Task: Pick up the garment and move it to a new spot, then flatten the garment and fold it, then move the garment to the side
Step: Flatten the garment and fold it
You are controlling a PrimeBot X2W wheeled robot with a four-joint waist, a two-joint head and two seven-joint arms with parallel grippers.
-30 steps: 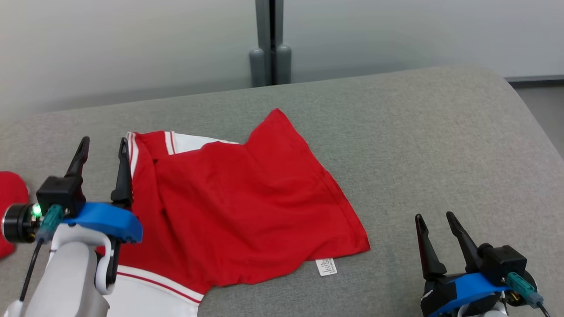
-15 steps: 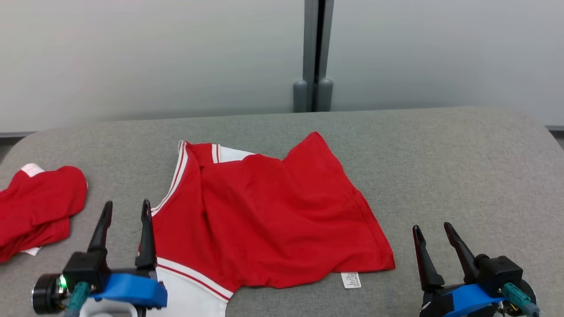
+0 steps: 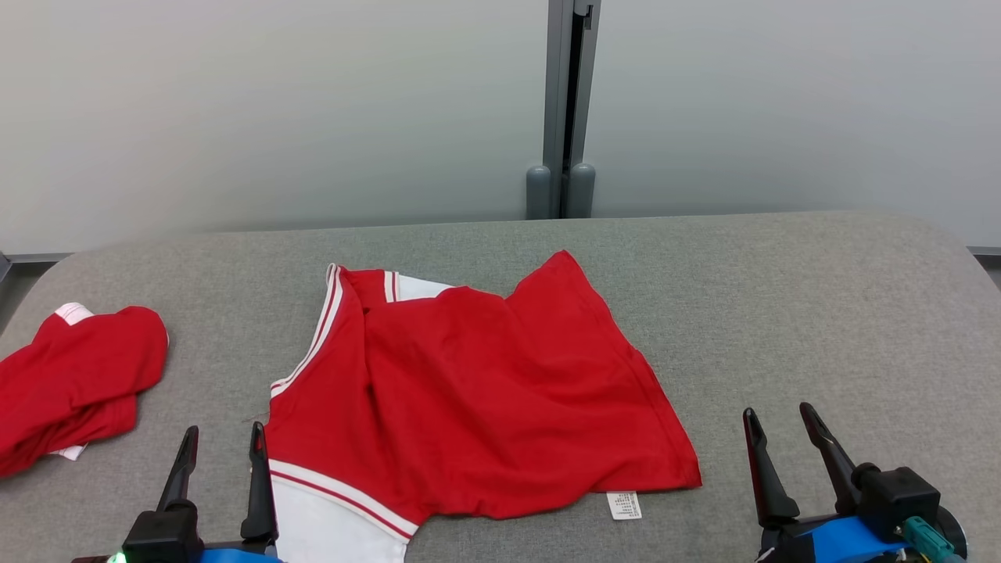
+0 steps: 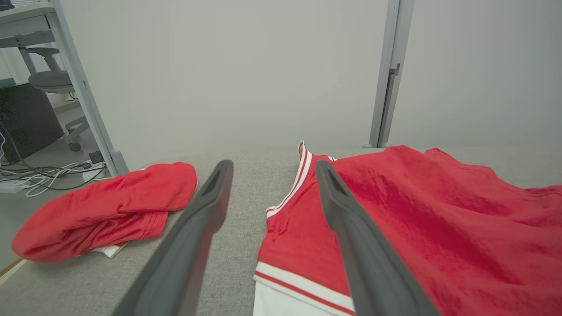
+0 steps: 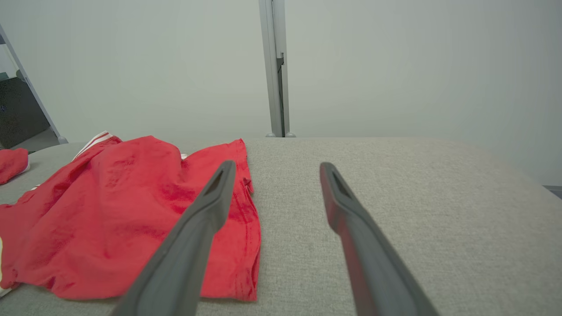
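Head view: the garment (image 3: pixel 485 399), red w/ white panels and red-white striped trim, lies spread but rumpled at the centre of the grey table (image 3: pixel 821 313); one red corner peaks toward 12 o'clock; the white striped part runs off the frame at 7 o'clock; a small white care label (image 3: pixel 624 504) pokes out from under its near edge at 5 o'clock, flat on the table. Left gripper (image 3: pixel 224 428) at 7 o'clock, jaws apart, nothing btwn them; its inner finger is just beside the garment's left edge, can't tell if it touches. Right gripper (image 3: pixel 777 410) at 5 o'clock, jaws apart too, empty, over bare table, apart from the garment's right hem. A second red cloth (image 3: pixel 74 375), bunched, w/ white bits showing, lies at 9 o'clock near the table's left edge, apart from the garment. At 12 o'clock a grey post (image 3: pixel 565 109) splits two pale wall panels.

Left wrist view: left gripper (image 4: pixel 273 166) spread wide; grey table (image 4: pixel 237 210) and the garment's striped edge show in the gap; the garment (image 4: pixel 417 210) takes the 3 o'clock side; the second red cloth (image 4: pixel 109 210) at 9 o'clock; an office chair (image 4: pixel 48 79) and floor cables (image 4: pixel 44 175) at 10 o'clock, off the table.

Right wrist view: right gripper (image 5: pixel 276 164) spread wide; bare table (image 5: pixel 395 197) in the gap and out to 3 o'clock; the garment (image 5: pixel 109 210) at 9 o'clock, its hem passing behind the nearer finger.
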